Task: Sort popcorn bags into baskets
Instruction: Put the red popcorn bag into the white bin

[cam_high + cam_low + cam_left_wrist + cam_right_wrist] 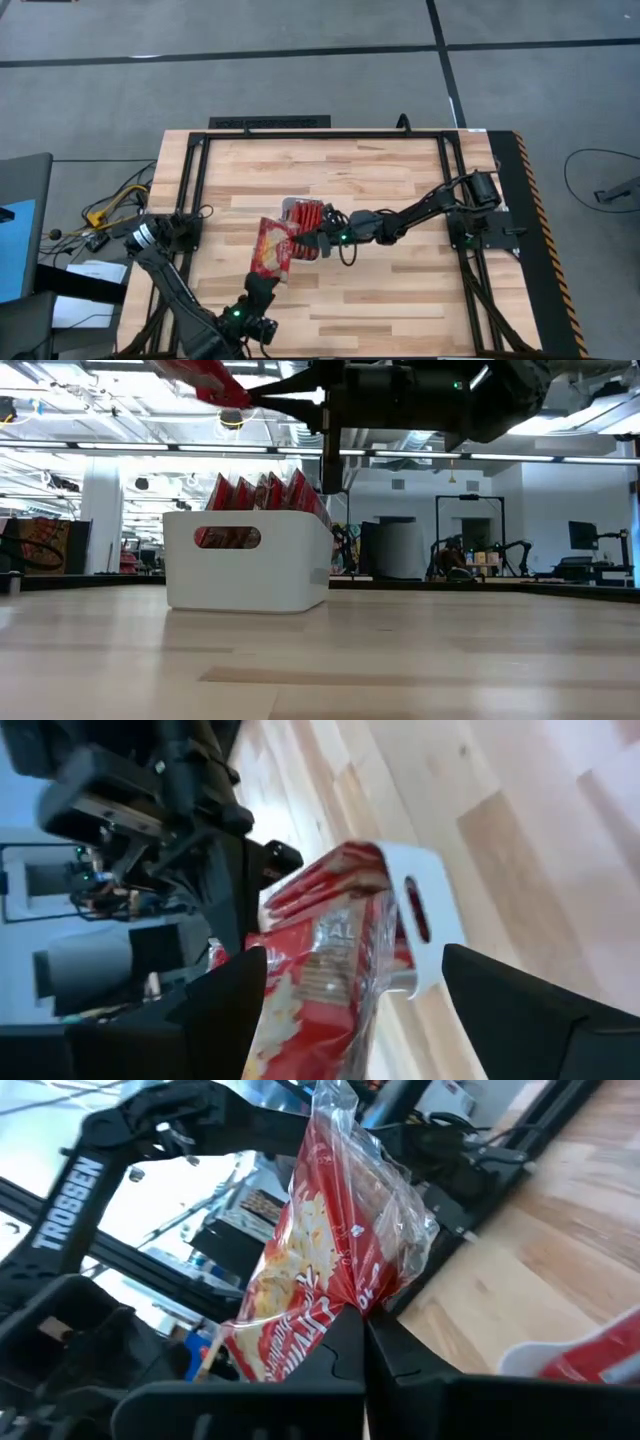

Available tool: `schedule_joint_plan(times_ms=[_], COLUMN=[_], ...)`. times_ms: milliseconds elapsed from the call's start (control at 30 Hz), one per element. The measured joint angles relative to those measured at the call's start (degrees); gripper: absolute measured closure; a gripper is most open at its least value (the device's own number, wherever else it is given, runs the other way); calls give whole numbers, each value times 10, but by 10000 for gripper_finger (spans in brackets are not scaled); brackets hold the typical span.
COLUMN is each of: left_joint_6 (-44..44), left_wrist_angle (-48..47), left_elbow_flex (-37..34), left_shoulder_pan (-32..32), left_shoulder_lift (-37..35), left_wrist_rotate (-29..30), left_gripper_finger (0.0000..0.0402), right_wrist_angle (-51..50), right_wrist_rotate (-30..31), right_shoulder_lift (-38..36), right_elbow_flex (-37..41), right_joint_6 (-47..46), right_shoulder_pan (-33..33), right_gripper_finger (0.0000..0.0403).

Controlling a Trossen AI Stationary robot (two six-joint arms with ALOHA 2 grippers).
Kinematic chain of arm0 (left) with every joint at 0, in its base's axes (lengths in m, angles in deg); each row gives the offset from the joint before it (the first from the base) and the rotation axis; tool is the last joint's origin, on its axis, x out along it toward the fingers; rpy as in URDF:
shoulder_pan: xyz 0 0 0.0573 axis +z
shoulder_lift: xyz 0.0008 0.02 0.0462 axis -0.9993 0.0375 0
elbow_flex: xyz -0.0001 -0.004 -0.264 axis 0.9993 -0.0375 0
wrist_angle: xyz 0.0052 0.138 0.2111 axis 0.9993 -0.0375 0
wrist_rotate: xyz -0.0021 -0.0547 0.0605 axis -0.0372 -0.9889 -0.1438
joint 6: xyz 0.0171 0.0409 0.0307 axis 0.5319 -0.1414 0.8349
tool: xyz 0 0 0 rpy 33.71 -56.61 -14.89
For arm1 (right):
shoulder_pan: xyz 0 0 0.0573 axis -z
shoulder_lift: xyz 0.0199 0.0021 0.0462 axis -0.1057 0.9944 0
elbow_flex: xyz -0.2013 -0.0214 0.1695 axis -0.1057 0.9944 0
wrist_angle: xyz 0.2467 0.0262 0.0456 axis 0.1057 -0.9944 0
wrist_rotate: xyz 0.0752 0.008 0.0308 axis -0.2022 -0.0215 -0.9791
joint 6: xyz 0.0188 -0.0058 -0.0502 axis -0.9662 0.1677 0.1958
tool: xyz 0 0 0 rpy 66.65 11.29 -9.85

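Observation:
A white basket [305, 214] [248, 570] stands mid-table with several red popcorn bags [262, 493] upright in it. One more red popcorn bag [271, 249] [330, 1230] hangs in the air just near and left of the basket. My right gripper [299, 243] [358, 1320] reaches in from the right and is shut on it. My left gripper [264, 287] [352, 958] comes up from the near edge and is open. Its fingers stand on either side of the bag's near end [320, 990]; I cannot tell whether they touch it. My right gripper pinches the bag's right-hand edge [345, 1292] between its two shut fingers. The fingers come in about level from the table's right. The bag is lifted clear of the table, higher than the basket's rim, and sticks out beyond the fingertips toward the left arm.
A black frame rail [320, 133] runs round the tabletop. Cables and a box [100, 215] lie off the left edge. Bare wood [400, 300] lies near and right of the basket.

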Motion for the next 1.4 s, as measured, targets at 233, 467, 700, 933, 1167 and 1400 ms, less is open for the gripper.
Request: schedule_joint_plan(times_ms=[233,467,700,933,1167,1400], left_joint_6=[-13,-49,-98,-136,-208,-246], left_wrist_angle=[-51,-61,-71,-70,-72,-72], left_elbow_flex=[0,0,0,0,0,0], left_shoulder_pan=[30,62,60,39,2,-34], left_shoulder_lift=[0,0,0,-5,-45,-91], left_wrist_rotate=[17,-63,-46,-1,49,69], left_gripper_finger=[126,259,388,395,398,399], right_wrist_angle=[8,31,33,29,-56,-61], right_wrist_rotate=[-2,-10,-44,-82,-86,42], right_shoulder_lift=[0,0,0,0,0,-12], right_elbow_flex=[0,0,0,0,0,0], right_joint_6=[-4,-4,96,264,464,739], right_shoulder_pan=[0,0,5,5,-13,-73], right_gripper_finger=[393,395,370,322,258,197])
